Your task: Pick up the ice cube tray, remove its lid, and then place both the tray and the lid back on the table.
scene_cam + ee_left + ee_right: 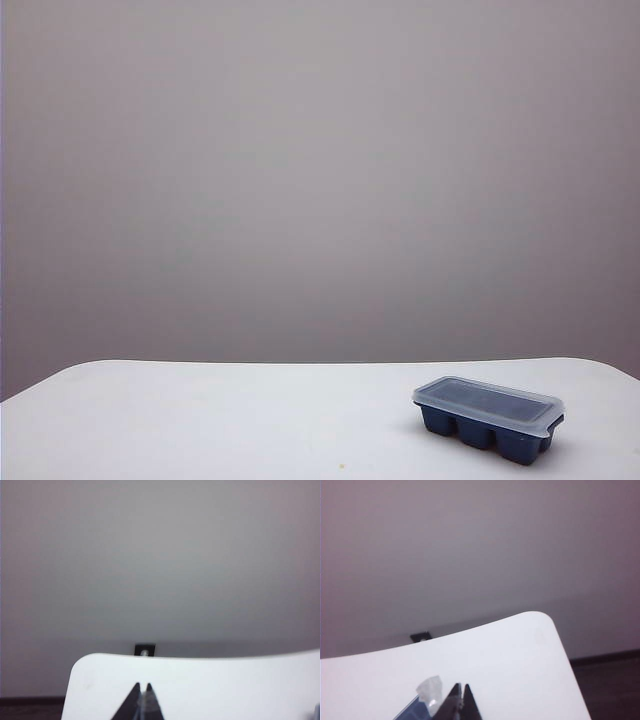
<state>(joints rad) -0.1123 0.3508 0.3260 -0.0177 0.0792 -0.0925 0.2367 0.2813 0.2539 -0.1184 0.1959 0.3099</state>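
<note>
Exterior view: you see the ice cube tray (487, 432) at about four o'clock on the white surface (200, 420), the lid (488, 403) seated on top. Its long axis runs from ten o'clock to four o'clock. Neither arm shows here.

Left wrist view: the left gripper (141, 686) hangs over bare surface (225, 685), jaws pressed together, holding nothing. Only a sliver of the tray is visible here, at the bottom right corner.

Right wrist view: the right gripper (461, 686) has its jaws closed and empty; a lid corner (431, 689) and a sliver of tray (411, 712) lie just beside them, toward eight o'clock.

Risk, as a judgement: closed jaws descending would shove the tray rather than straddle it; a grip across the lid alone could lift it off prematurely.
</note>
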